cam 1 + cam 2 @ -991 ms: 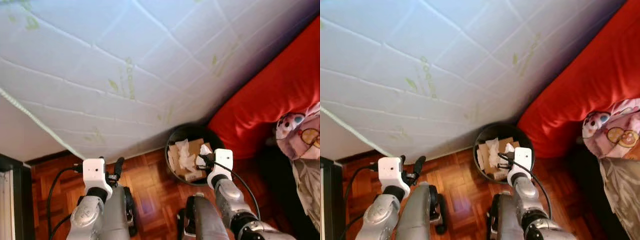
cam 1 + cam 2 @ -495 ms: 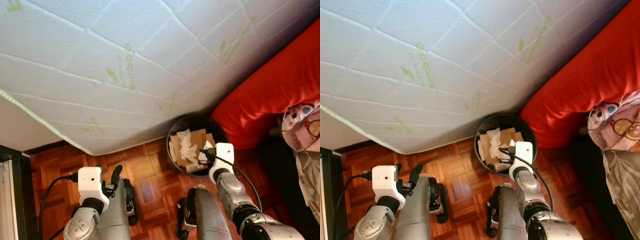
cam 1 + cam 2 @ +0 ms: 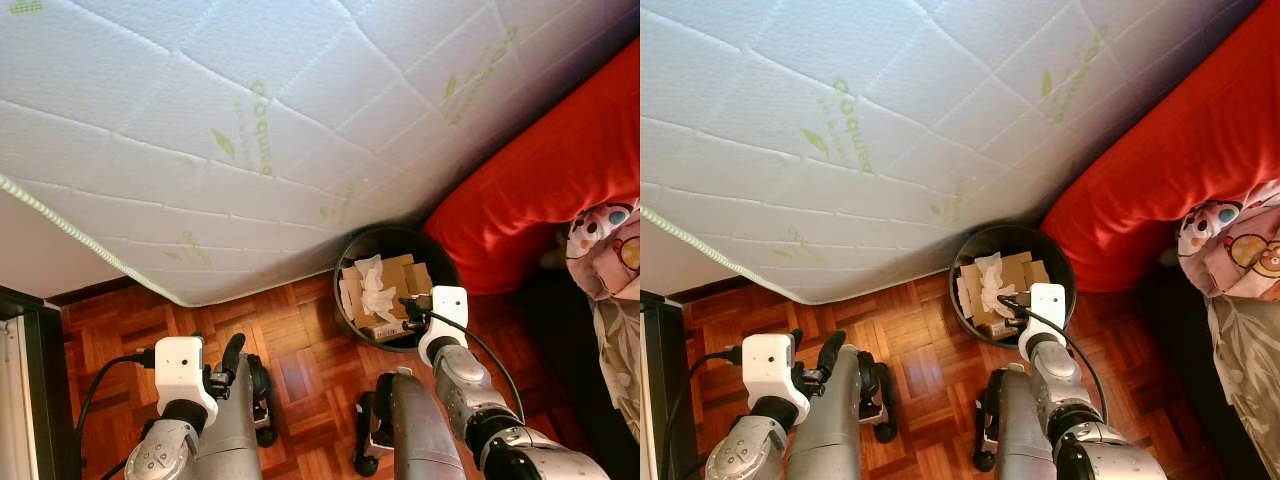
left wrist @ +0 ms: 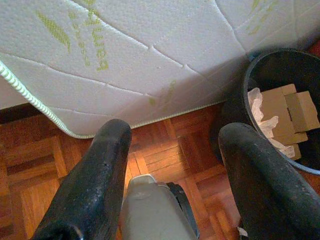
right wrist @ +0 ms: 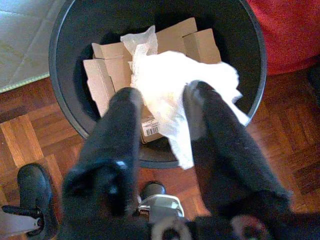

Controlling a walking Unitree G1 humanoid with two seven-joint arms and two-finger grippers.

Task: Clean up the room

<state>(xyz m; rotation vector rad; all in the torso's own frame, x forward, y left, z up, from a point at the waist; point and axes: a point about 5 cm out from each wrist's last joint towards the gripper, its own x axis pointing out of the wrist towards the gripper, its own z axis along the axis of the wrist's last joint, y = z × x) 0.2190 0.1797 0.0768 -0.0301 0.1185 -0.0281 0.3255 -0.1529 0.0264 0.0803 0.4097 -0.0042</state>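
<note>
Right gripper (image 5: 162, 120) fingers stand wide over the bin (image 5: 65, 30); the tissue (image 5: 175, 90), light and soft, pinches anywhere.

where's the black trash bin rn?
The round black trash bin stands on the parquet floor ahead-right, between the white mattress and red cushion.

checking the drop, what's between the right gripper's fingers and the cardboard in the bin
A crumpled white tissue is below the right gripper's open fingers, just above the cardboard in the black bin, as the right wrist view shows.
</note>
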